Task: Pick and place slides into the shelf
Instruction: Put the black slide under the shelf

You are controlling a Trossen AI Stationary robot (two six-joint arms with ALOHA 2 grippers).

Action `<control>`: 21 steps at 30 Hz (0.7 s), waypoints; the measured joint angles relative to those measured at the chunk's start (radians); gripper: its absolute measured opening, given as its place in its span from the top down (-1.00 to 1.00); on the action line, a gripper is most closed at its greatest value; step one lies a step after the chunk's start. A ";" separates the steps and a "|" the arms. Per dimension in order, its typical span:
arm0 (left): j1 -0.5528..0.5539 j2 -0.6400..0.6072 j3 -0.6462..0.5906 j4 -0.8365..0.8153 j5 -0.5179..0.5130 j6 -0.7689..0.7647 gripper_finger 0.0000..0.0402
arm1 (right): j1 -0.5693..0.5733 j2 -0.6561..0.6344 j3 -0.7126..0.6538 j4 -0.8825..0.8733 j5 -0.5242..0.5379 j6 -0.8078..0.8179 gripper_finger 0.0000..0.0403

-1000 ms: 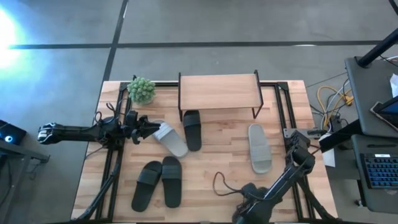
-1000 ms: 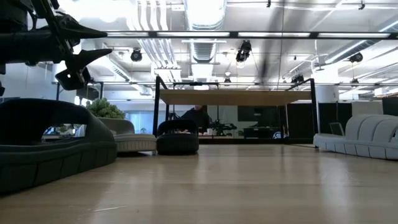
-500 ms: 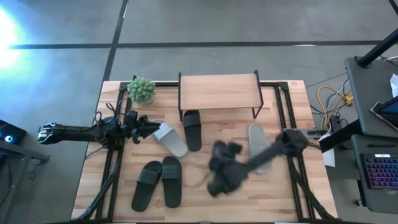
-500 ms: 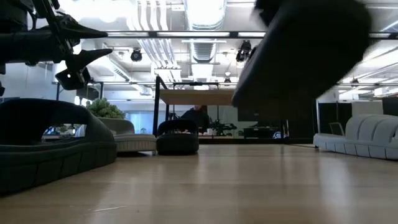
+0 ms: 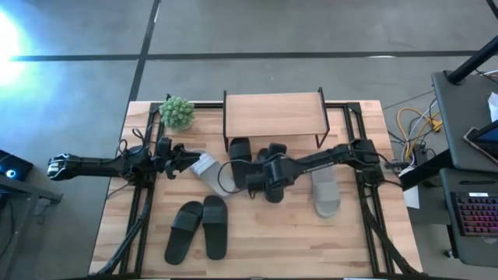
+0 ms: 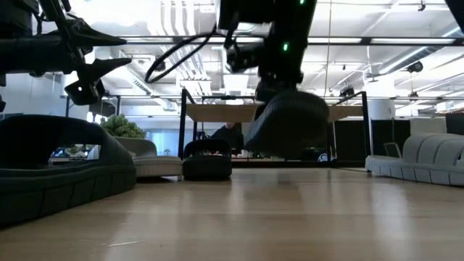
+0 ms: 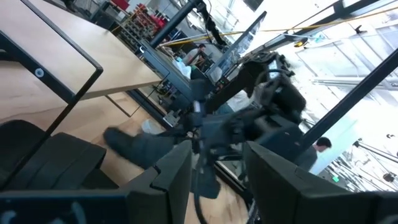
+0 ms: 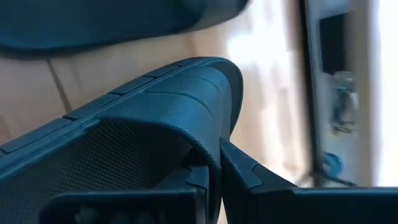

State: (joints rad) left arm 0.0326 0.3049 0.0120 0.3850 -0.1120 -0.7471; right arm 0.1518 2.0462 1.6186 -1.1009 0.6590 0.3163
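High view: right gripper (image 5: 268, 173) clenches a black slide (image 8: 124, 130) by its strap at the shelf's (image 5: 273, 114) six o'clock; five remain on the table. Left gripper (image 5: 184, 158) waits with fingers parted.

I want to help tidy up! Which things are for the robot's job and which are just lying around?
Job: shelf, carried black slide in right gripper, three other black slides, two grey slides, left gripper waiting beside one.
Lying about: little plant, yellow cables, keyboard.
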 joint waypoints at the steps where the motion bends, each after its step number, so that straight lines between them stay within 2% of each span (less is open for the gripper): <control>1: 0.000 0.000 0.000 0.000 0.000 0.000 0.33 | -0.014 -0.001 -0.018 0.025 -0.011 -0.022 0.94; 14: 0.000 0.002 0.000 -0.001 -0.001 0.001 0.33 | -0.082 0.018 -0.042 0.201 -0.009 -0.143 0.92; 17: 0.000 0.002 0.000 0.000 -0.002 0.001 0.33 | -0.096 0.018 -0.053 0.208 -0.030 -0.130 0.80; 21: 0.000 0.002 0.000 -0.001 -0.002 0.001 0.33 | -0.107 0.017 -0.074 0.215 -0.062 -0.117 0.55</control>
State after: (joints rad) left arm 0.0326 0.3073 0.0120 0.3843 -0.1135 -0.7463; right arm 0.0450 2.0636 1.5444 -0.8861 0.5970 0.1992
